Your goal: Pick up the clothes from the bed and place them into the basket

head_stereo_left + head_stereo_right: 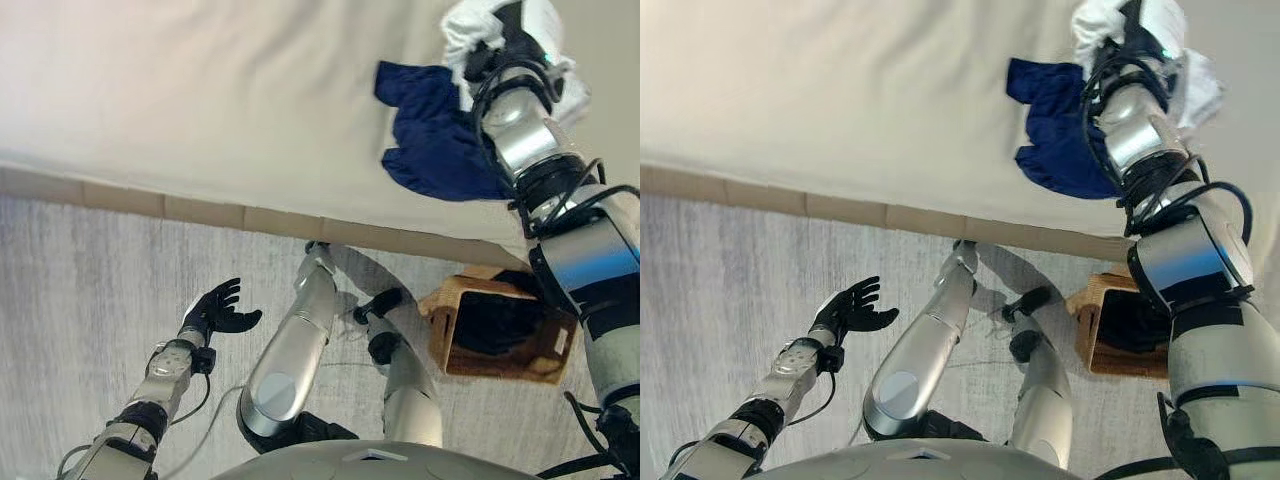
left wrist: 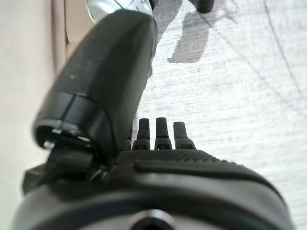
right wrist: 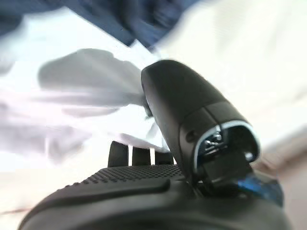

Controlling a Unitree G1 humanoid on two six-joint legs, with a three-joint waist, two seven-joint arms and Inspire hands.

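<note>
A navy blue garment [image 1: 435,135] lies crumpled on the cream bed [image 1: 200,90] near its right end. A white garment [image 1: 468,35] lies just beyond it at the far right. My right hand [image 1: 512,42] reaches over the navy garment and is closing above the white one. In the right wrist view its fingers [image 3: 139,155] are straight, the thumb stands out, and the white cloth [image 3: 72,110] lies just past them, with navy cloth [image 3: 158,14] beyond. My left hand [image 1: 215,310] hangs open and empty over the floor. It also shows in the left wrist view [image 2: 163,134].
A wooden basket [image 1: 445,320] stands on the grey carpet [image 1: 80,290] by the bed's near edge, under my right arm, with dark clothing [image 1: 495,320] inside. The bed's light wooden side rail [image 1: 200,210] runs across the view.
</note>
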